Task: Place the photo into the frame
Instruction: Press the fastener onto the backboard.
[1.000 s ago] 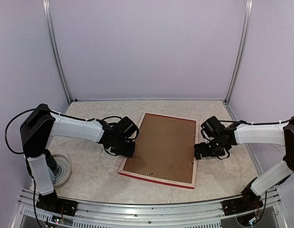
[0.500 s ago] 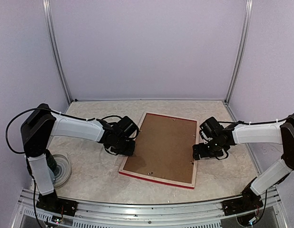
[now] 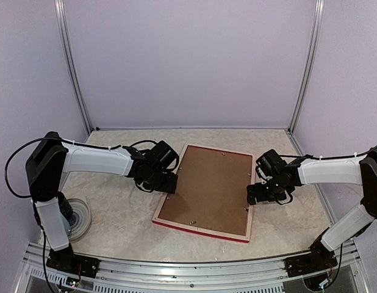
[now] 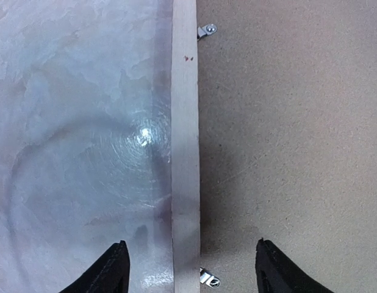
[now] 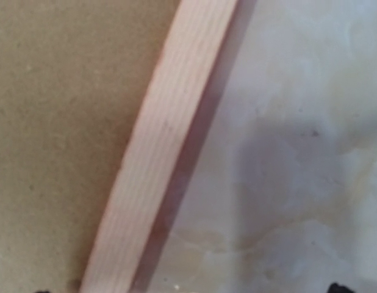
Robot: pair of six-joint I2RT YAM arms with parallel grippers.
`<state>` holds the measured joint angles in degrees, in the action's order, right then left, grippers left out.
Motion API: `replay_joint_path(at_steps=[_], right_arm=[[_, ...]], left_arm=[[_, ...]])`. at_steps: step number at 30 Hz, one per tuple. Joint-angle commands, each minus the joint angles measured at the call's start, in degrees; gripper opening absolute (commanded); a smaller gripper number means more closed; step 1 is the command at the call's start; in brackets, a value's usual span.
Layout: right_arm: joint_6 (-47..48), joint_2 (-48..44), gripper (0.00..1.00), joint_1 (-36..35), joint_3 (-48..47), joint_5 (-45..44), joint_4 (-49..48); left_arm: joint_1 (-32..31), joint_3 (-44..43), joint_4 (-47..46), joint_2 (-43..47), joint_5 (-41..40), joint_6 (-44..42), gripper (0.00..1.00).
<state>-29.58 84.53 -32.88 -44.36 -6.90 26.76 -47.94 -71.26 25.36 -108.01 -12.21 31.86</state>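
The frame (image 3: pixel 166 202) lies face down on the table, pale wood rails up, with a red edge along the front. A brown backing board (image 3: pixel 207 186) fills it. The photo is hidden from every view. My left gripper (image 3: pixel 171 184) hovers over the frame's left rail (image 4: pixel 185 152), open, with one finger (image 4: pixel 109 273) above the table and the other above the board (image 4: pixel 286 134). My right gripper (image 3: pixel 254 194) stands open over the right rail (image 5: pixel 158 152), and only its fingertips (image 5: pixel 340 288) peek in at the bottom of the right wrist view.
Small metal clips (image 4: pixel 207 29) sit on the board along the left rail, another (image 4: pixel 209 279) between my left fingers. A clear round disc (image 3: pixel 78 217) lies by the left arm's base. Lilac walls close in the table on three sides.
My left gripper has opened and shifted up and right onto the frame's left rail. The right gripper has edged slightly left toward the right rail and stays open.
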Motion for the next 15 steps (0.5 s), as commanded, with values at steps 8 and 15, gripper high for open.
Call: replay_joint_path(at_steps=[8, 15], right_arm=[[2.2, -1.7, 0.99, 1.2, -6.8, -1.5, 2.6], [4.1, 1.6, 0.99, 7.0, -15.3, 2.1, 2.0]], left_arm=[[-2.3, 4.4, 0.1, 9.8, -2.5, 0.5, 0.99], [-6.3, 13.9, 0.3, 19.5, -2.7, 3.9, 0.99]])
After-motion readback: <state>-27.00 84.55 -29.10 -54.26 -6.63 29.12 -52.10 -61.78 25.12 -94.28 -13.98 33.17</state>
